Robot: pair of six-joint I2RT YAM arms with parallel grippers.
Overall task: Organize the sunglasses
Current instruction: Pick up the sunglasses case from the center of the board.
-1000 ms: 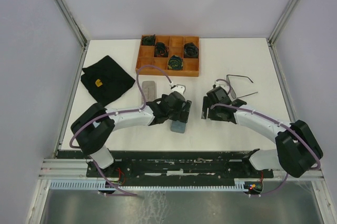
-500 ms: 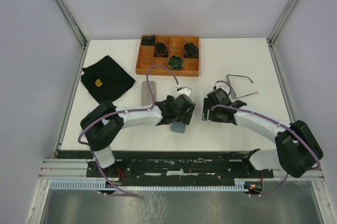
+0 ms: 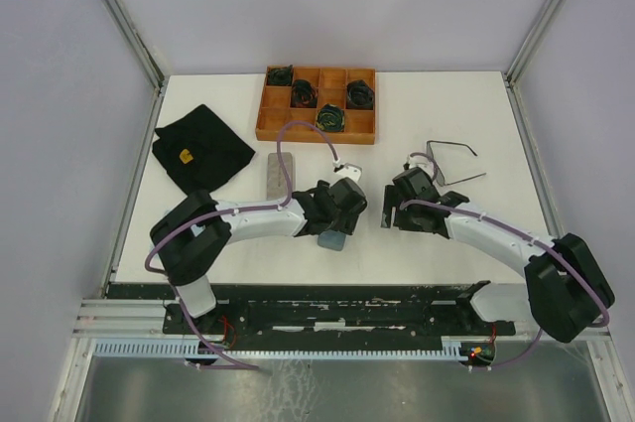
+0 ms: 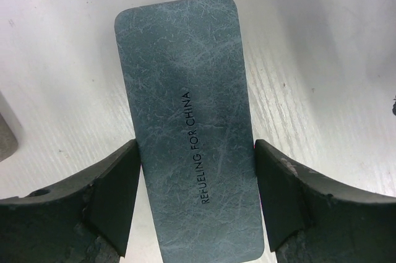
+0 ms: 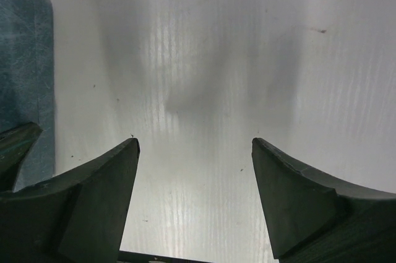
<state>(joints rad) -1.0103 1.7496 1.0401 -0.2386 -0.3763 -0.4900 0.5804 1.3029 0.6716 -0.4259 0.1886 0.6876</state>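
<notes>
the fingers (image 4: 114, 195) of my left gripper (image 4: 197, 145) sit against both long edges of the blue case (image 4: 185, 83), which lies flat and points lengthwise away from the wrist; i can't tell if they're squeezing. the right gripper (image 5: 195, 142) hangs spread over the table (image 3: 476, 104), nothing between its fingers. the sunglasses (image 3: 448, 148) lie just beyond it, far and right (partly hidden by the arm), thin wires running mostly left to right.

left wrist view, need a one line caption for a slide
Fingers of the left gripper are closed on a blue-grey case printed REFUELING FOR CHINA, flat on the white table.
</notes>
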